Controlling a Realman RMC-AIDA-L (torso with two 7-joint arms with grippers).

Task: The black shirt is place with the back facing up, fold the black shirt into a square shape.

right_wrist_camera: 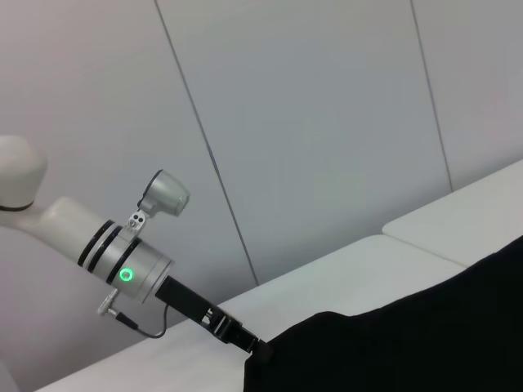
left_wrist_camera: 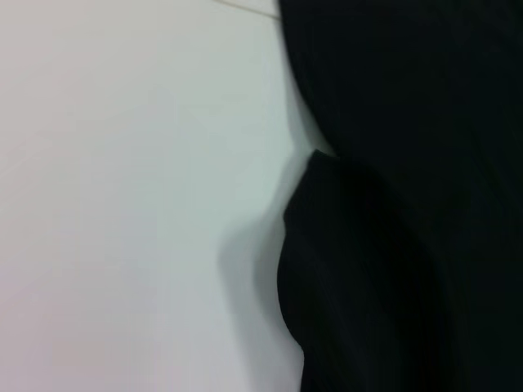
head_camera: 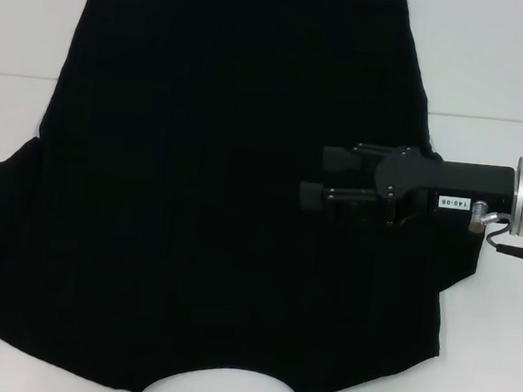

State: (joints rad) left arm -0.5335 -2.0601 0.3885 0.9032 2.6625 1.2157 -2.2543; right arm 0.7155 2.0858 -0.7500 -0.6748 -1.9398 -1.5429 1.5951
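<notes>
Now the black shirt (head_camera: 205,200) lies spread on the white table (head_camera: 514,72); the right gripper (head_camera: 323,177) hovers over its right side, fingers apart, grasping nothing. The left gripper (right_wrist_camera: 260,351) sits at the shirt's left sleeve edge; whether it grips, I cannot tell.

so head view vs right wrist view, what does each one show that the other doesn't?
Head only: the whole black shirt spread on the white table, neckline nearest the robot, and the right gripper over the shirt's right part. Right wrist only: the left arm reaching down to the shirt's edge, with a green light, and the wall panels. Both: shirt and table.
</notes>
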